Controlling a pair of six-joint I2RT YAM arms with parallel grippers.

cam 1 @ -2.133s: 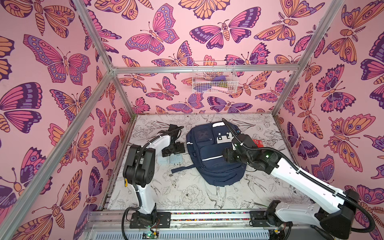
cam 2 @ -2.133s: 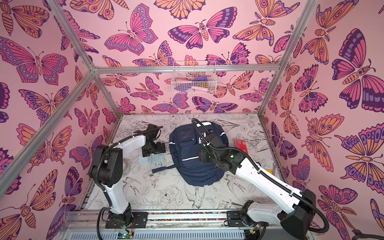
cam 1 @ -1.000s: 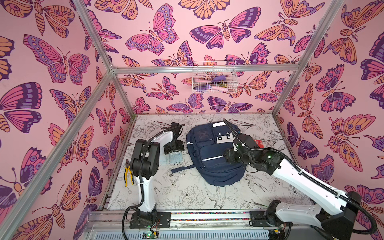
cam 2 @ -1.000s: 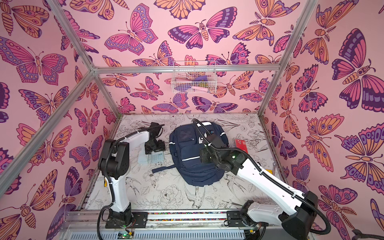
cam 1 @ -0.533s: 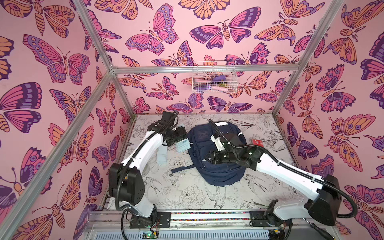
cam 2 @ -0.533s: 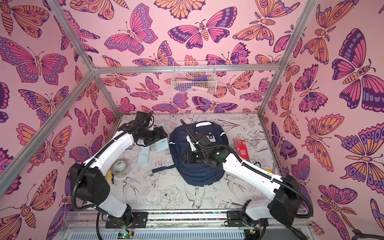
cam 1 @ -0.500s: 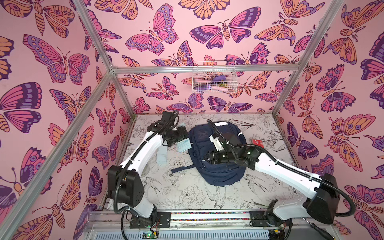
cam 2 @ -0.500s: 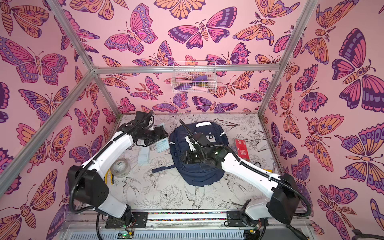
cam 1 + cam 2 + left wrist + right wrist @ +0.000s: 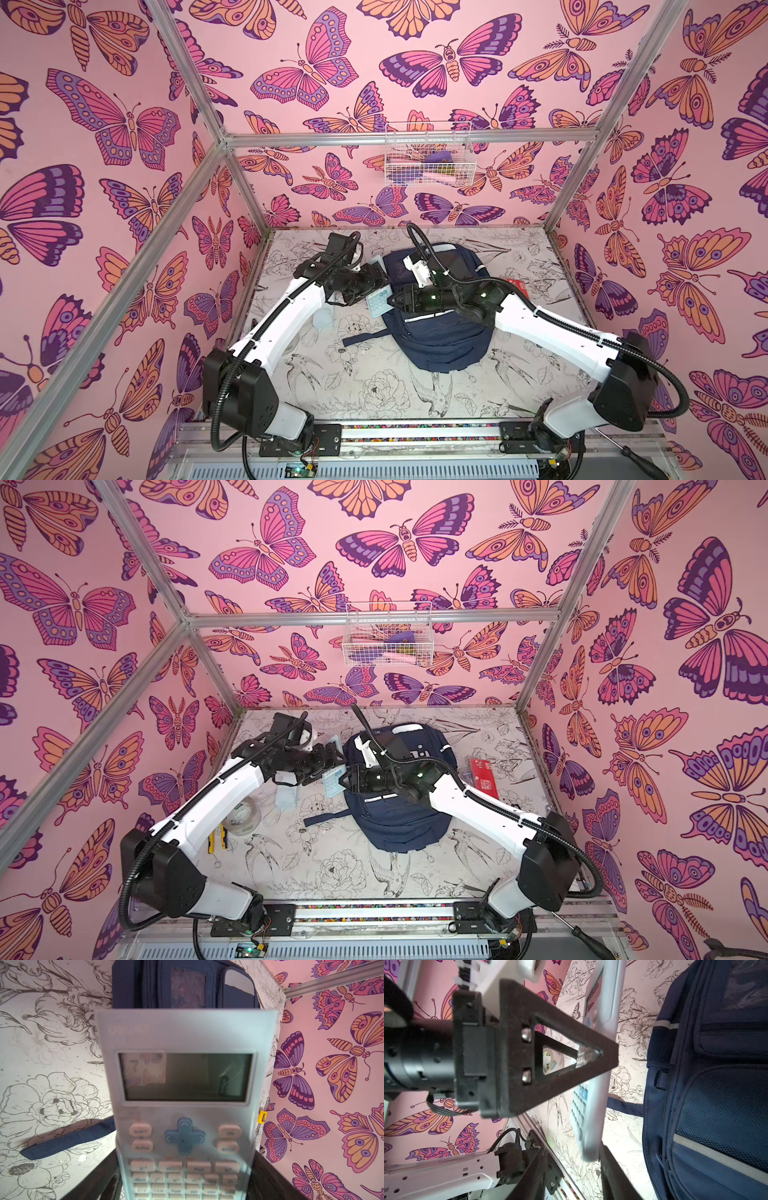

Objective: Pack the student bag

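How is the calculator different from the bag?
The calculator is pale blue; the bag is dark navy. The calculator is much smaller than the bag. The calculator is hard, with buttons and a screen; the bag is soft fabric with pockets. The calculator is held up in the left gripper, while the bag lies on the table. Both are a shade of blue.

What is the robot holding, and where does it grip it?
The left gripper clamps the calculator by its long edges at the keypad; the right gripper holds nothing yet.
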